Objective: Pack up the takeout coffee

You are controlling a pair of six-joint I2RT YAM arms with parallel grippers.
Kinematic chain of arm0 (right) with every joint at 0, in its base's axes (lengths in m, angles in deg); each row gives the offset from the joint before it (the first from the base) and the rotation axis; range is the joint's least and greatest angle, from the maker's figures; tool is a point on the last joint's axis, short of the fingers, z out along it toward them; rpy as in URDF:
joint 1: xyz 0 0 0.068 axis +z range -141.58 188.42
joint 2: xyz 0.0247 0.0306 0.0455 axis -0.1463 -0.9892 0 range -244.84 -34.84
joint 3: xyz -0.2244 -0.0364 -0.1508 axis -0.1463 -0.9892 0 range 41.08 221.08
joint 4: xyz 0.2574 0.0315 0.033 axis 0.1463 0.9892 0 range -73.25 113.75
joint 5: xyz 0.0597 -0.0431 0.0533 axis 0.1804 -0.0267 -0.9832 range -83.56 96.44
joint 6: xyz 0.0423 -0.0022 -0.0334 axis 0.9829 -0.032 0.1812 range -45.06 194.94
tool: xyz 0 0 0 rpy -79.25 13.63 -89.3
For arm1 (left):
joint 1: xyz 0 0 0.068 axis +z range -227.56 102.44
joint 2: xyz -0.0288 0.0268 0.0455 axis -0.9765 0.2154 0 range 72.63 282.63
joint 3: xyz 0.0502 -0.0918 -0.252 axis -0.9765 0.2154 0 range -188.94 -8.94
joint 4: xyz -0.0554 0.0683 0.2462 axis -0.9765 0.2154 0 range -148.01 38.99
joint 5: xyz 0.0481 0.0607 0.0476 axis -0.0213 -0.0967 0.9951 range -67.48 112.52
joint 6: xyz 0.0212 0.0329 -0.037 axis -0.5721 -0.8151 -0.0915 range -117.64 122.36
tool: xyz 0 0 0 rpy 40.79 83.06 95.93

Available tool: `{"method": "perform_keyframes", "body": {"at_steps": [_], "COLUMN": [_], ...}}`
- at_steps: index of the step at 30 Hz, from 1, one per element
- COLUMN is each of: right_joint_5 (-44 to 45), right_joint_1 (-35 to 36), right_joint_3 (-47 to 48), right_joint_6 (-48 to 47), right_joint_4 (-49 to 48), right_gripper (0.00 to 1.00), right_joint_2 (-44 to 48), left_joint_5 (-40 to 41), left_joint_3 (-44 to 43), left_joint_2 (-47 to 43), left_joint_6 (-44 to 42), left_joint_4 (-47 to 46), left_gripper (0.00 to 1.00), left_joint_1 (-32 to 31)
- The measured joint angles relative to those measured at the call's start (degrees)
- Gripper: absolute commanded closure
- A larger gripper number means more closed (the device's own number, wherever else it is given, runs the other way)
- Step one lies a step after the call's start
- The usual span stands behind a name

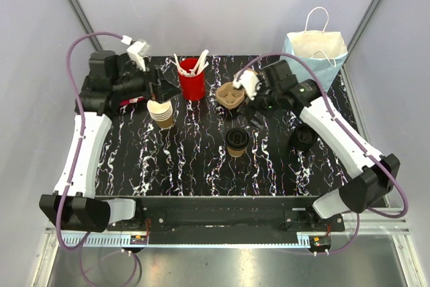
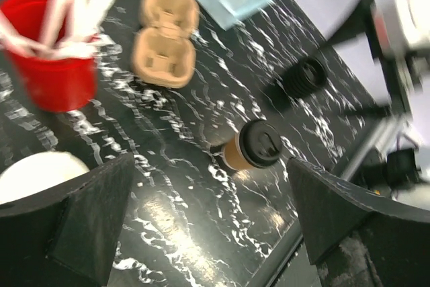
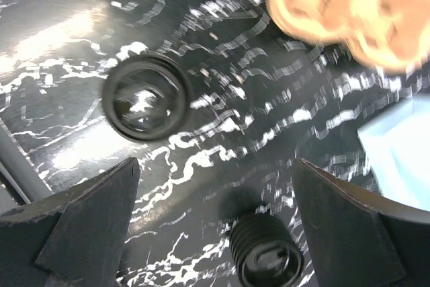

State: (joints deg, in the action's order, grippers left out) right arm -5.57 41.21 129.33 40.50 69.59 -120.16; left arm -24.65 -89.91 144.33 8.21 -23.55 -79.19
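Observation:
The takeout coffee (image 1: 236, 142), a small tan kraft cup with a black lid on it, stands upright mid-table. It also shows in the left wrist view (image 2: 252, 146) and, from above, in the right wrist view (image 3: 144, 95). My left gripper (image 1: 161, 93) is open and empty, hovering at the back left over a stack of tan cups with white insides (image 1: 161, 113); the top cup's white inside shows by the left finger (image 2: 37, 173). My right gripper (image 1: 255, 117) is open and empty, hovering just behind and right of the coffee, between it and the brown pulp carrier (image 1: 230, 95).
A red cup of white utensils (image 1: 191, 78) stands at the back. A stack of black lids (image 1: 304, 138) sits right of the coffee. A light blue paper bag (image 1: 316, 55) stands open at the back right corner.

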Motion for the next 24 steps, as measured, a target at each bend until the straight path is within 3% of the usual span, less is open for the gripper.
{"method": "perform_keyframes", "body": {"at_steps": [5,11,24], "right_joint_5": [-1.5,-4.5,-8.2], "right_joint_1": [-5.4,-9.1,-13.8], "right_joint_3": [-4.4,-9.5,-19.1], "right_joint_6": [3.4,7.3,10.3], "right_joint_4": [-2.0,-5.3,-9.3], "right_gripper": [0.0,0.0,0.0], "right_joint_2": [3.5,7.7,13.7], "left_joint_5": [0.9,0.7,-3.2], "left_joint_3": [-0.1,-0.8,-2.3], "left_joint_2": [3.3,13.6,28.2], "left_joint_6": [-2.4,-3.9,-5.1], "left_joint_4": [0.6,2.1,3.3], "left_gripper": [0.01,0.01,0.01], "left_joint_1": [-7.9,-15.5,-22.1]}}
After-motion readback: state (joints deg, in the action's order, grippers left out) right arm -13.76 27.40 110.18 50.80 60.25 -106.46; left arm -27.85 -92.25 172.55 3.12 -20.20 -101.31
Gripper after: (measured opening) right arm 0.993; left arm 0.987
